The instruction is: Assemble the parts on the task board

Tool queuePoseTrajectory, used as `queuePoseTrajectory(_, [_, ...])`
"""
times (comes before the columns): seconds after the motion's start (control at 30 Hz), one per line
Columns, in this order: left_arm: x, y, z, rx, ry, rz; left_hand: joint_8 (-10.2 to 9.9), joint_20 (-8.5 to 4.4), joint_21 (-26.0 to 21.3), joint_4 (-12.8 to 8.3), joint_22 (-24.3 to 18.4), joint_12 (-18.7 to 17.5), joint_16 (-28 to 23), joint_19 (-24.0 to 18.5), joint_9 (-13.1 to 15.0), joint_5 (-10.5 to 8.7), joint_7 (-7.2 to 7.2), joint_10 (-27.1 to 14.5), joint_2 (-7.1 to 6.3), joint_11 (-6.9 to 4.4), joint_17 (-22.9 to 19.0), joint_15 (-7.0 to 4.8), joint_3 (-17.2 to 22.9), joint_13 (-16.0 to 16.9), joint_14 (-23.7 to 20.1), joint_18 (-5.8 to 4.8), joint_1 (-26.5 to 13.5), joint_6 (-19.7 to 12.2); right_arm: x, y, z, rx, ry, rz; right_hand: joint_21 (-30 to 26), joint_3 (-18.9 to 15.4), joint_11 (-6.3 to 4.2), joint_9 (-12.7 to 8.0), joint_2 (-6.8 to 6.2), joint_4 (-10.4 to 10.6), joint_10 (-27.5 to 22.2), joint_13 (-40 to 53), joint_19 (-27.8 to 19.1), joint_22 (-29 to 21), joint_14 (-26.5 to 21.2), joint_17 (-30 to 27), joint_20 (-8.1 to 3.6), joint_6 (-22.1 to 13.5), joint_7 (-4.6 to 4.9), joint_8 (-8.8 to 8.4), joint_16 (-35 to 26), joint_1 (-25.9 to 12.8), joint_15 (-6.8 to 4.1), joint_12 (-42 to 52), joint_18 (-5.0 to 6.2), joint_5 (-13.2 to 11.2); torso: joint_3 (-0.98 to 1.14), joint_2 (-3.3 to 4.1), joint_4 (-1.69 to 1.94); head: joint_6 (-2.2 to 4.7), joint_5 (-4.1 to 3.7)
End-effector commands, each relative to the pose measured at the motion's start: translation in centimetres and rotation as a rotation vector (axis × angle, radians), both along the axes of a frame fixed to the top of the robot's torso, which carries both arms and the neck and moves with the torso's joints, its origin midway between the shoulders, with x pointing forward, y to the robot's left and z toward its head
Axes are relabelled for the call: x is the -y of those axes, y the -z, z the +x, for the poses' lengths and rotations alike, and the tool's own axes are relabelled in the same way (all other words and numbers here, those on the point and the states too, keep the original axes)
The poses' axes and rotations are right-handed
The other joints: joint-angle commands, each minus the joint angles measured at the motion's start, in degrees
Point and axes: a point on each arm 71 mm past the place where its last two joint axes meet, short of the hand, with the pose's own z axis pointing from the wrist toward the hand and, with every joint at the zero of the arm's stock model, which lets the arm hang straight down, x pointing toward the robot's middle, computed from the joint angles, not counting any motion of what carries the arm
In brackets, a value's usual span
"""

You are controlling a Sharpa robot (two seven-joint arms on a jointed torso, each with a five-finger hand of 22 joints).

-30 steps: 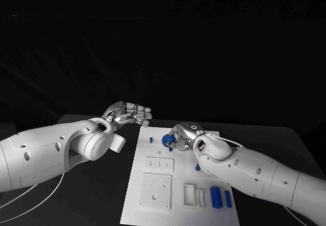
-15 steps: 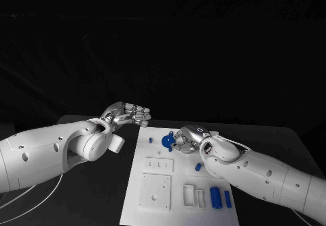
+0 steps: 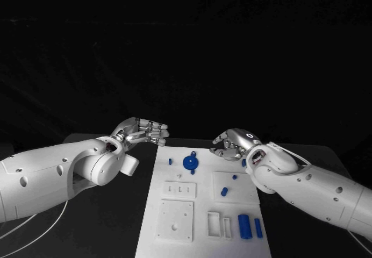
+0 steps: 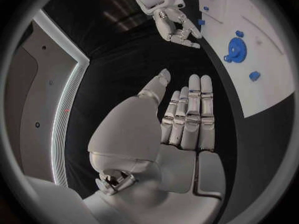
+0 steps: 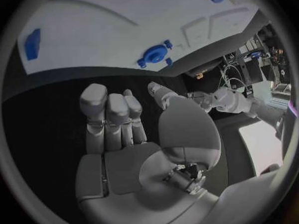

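On the white task board [image 3: 205,215], low in the frame, two blue cylinders [image 3: 245,226] look light, rigid and slick: pinch them across the middle. Higher up sits the blue gear [image 3: 190,162]. Beyond, the left robot hand [image 3: 144,131] and right robot hand [image 3: 233,144] hover empty, fingers loosely curled.

Head view: high, looking down over task board [image 3: 203,204]. Wrist views: close behind own fingers [image 4: 187,114] (fisheye), facing that board; all three share its blue gear [image 3: 190,161].

Gear part [image 3: 190,162] on task board [image 3: 180,244] far end, btwn left robot hand [image 3: 143,131] & right robot hand [image 3: 233,143].
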Motion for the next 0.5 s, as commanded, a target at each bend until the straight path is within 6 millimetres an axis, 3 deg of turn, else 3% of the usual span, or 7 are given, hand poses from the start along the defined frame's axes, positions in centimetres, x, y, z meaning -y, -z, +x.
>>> queuePoseTrajectory(0.03, [0.0, -0.1, 0.0, 0.008, 0.013, -0.004, 0.09, -0.12, -0.23, 0.1, -0.17, -0.1, -0.04, -0.23, 0.09, 0.12, 0.02, -0.31, 0.04, 0.06, 0.03, -0.02, -0.04, 0.09, 0.22, 0.53, 0.13, -0.3, 2.1, -0.4, 0.2, -0.042, -0.001, 0.109, -0.28, -2.29, 0.17, -0.06, 0.25, -3.26, -0.03, -0.09, 3.1, 2.32, -0.17, -0.13, 0.34, 0.43, 0.05, 0.09, -0.36, 3.97, 0.27, 0.0, 0.89, -2.26, 0.12, -0.1, -0.25, 0.19, -0.22])
queuePoseTrajectory(0.07, [-0.1, -0.1, 0.0, 0.007, 0.013, -0.004, 0.1, -0.13, -0.24, 0.1, -0.19, -0.09, -0.05, -0.23, 0.09, 0.11, 0.0, -0.21, 0.06, 0.03, 0.03, -0.03, -0.02, 0.09, 0.21, 0.53, 0.15, -0.24, 3.0, -0.6, 0.4, -0.051, 0.004, 0.126, -0.37, -3.03, 0.24, -0.05, -0.13, -5.35, -0.2, -0.14, 3.04, 2.32, -0.24, -0.2, 0.36, 0.46, 0.18, 0.1, -0.49, 5.84, 0.29, -0.1, 0.83, -2.73, 0.15, -0.12, -0.34, 0.17, -0.26])
queuePoseTrajectory(0.17, [-0.2, -0.1, 0.0, 0.007, 0.013, -0.004, 0.1, -0.16, -0.26, 0.04, -0.23, -0.09, -0.06, -0.29, 0.09, 0.03, -0.09, 0.75, 0.11, -0.17, 0.03, -0.09, 0.06, 0.08, 0.17, 0.49, 0.12, 0.0, 5.6, -0.9, 0.7, -0.076, 0.009, 0.173, -0.44, -7.54, 0.38, -0.04, 0.44, -9.36, -0.45, -0.27, 2.99, 2.47, -0.3, -0.07, 0.42, 0.4, 0.27, 0.13, -0.58, 8.24, 0.4, -0.26, 0.66, 0.55, 0.29, -0.2, -0.6, 0.19, -0.42])
queuePoseTrajectory(0.27, [-0.3, -0.1, 0.0, 0.006, 0.014, -0.003, 0.07, -0.23, -0.25, -0.07, -0.25, -0.11, -0.05, -0.34, 0.08, 0.01, -0.15, 1.57, 0.16, -0.35, 0.04, -0.16, 0.18, 0.07, 0.15, 0.43, 0.02, 0.09, 8.1, -0.7, 1.0, -0.103, 0.017, 0.216, -0.62, -13.09, 0.46, -0.05, 2.24, -13.32, -0.84, -0.57, 2.89, 2.81, -0.32, 0.18, 0.48, 0.2, 0.35, 0.11, -0.79, 10.34, 0.48, -0.57, 0.39, 3.36, 0.43, -0.24, -0.82, 0.22, -0.6])
queuePoseTrajectory(0.4, [-0.4, -0.1, 0.0, 0.007, 0.018, 0.0, 0.07, -0.5, -0.1, -0.28, -0.18, -0.03, -0.03, -0.46, 0.08, -0.07, -0.43, 5.63, 0.33, -1.37, 0.06, -0.49, 0.97, 0.07, 0.13, 0.21, -0.43, 0.28, 11.3, 0.0, 1.3, -0.135, 0.044, 0.234, -1.67, -16.79, 0.33, -0.04, 3.71, -16.43, -1.58, -1.19, 2.73, 3.1, -0.51, -0.07, 0.44, -0.59, 0.34, 0.13, -1.76, 11.96, 0.49, -1.28, 0.24, 4.79, 0.46, -0.22, -0.85, 0.57, -1.09])
queuePoseTrajectory(0.5, [-0.4, -0.1, 0.0, 0.008, 0.021, 0.003, 0.06, -0.69, 0.06, -0.63, -0.11, -0.15, 0.0, -0.55, 0.08, -0.15, -0.47, 6.09, 0.04, -1.47, 0.09, -0.54, 2.04, 0.08, 0.14, -0.03, -1.07, 0.36, 13.1, 0.8, 1.4, -0.149, 0.067, 0.213, -2.06, -17.23, 0.51, -0.06, 4.19, -17.78, -1.72, -1.42, 2.77, 3.32, -0.52, 0.03, 0.55, -1.04, 0.63, 0.08, -1.96, 12.65, 0.6, -1.44, 0.35, 4.5, 0.61, -0.2, -1.0, 0.52, -1.21])
